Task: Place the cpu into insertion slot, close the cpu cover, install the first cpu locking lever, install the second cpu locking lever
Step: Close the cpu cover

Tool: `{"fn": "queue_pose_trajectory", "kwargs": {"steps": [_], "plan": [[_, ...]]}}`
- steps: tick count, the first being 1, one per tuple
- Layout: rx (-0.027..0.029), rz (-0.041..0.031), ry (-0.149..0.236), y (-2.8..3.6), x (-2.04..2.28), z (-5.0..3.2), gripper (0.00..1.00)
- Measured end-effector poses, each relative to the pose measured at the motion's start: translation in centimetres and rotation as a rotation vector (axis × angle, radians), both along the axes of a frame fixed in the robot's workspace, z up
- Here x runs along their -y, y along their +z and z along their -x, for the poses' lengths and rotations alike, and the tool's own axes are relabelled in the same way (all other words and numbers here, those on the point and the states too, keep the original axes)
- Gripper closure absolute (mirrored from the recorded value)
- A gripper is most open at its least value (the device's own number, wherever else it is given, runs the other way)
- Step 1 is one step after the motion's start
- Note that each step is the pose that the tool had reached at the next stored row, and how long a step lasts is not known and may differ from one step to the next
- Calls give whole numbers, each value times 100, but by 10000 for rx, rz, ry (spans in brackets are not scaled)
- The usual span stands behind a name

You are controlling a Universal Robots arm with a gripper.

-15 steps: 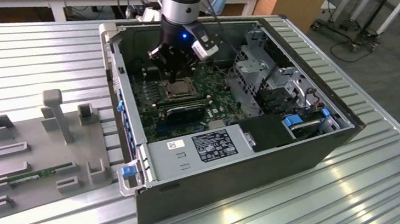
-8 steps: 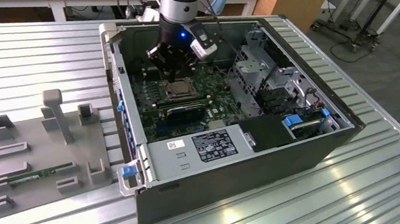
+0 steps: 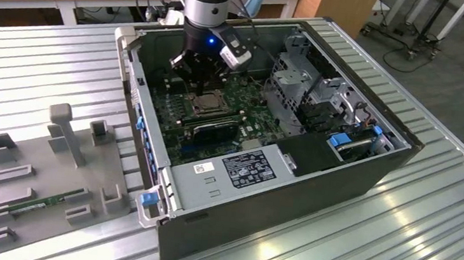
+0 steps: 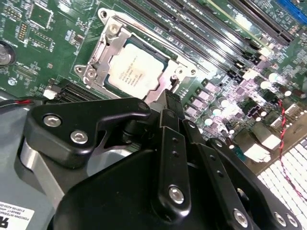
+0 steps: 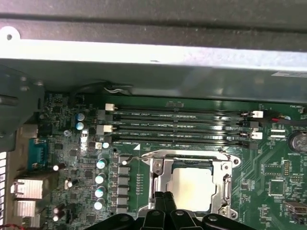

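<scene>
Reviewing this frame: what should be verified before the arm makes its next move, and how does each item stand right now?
1. cpu seated in the insertion slot: ok, it lies flat inside.
2. cpu cover down around the cpu: ok, the frame looks flat in both wrist views.
3. Locking levers latched: cannot tell.
4. tool empty: ok, shut with nothing between its tips.
5. Tool position: ok, it sits low at the socket's edge, just off the cpu.
6. Tool apart from the memory slots: ok, though they lie on both sides of the socket.
</scene>
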State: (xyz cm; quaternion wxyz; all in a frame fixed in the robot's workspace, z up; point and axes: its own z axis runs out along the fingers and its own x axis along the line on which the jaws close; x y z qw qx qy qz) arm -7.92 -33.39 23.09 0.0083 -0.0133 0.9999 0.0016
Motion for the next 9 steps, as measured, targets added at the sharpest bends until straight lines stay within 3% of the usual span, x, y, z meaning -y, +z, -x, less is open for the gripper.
{"fn": "queue_pose_trajectory", "kwargs": {"steps": [2,9], "plan": [[58,-12,2,-4,-1,-12,89],[61,-12,-1,-10,0,-151,89]]}}
